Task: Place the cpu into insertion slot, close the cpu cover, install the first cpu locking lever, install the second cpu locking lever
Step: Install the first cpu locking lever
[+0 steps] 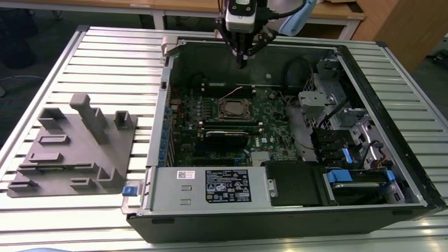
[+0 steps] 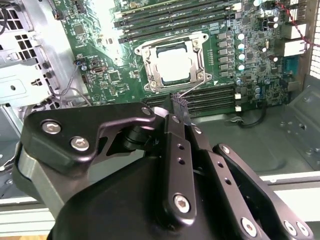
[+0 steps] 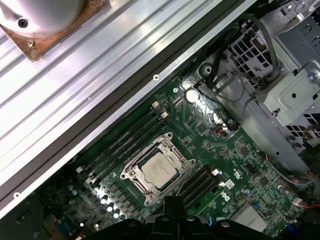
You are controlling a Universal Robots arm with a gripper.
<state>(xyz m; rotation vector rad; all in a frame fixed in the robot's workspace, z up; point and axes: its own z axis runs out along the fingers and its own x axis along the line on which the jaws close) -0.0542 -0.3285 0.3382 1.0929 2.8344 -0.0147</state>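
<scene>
Chip seated in socket under metal frame; pincer closed, empty, poised beside it; wire lever looks unlatched, and a slip off it could gouge the board

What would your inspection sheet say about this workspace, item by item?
Surface: slatted aluminium table, carrying open black computer case.
Job's things: silver-grey square cpu sits in the insertion slot of the green motherboard; silver metal cpu cover frame lies flat around it.
Clutter: grey moulded fixture tray at the exterior view's left.
Claw: black claw shut, empty, above the open case.
Cables: black cable beside the board's edge.
Surroundings: wooden desks.
</scene>
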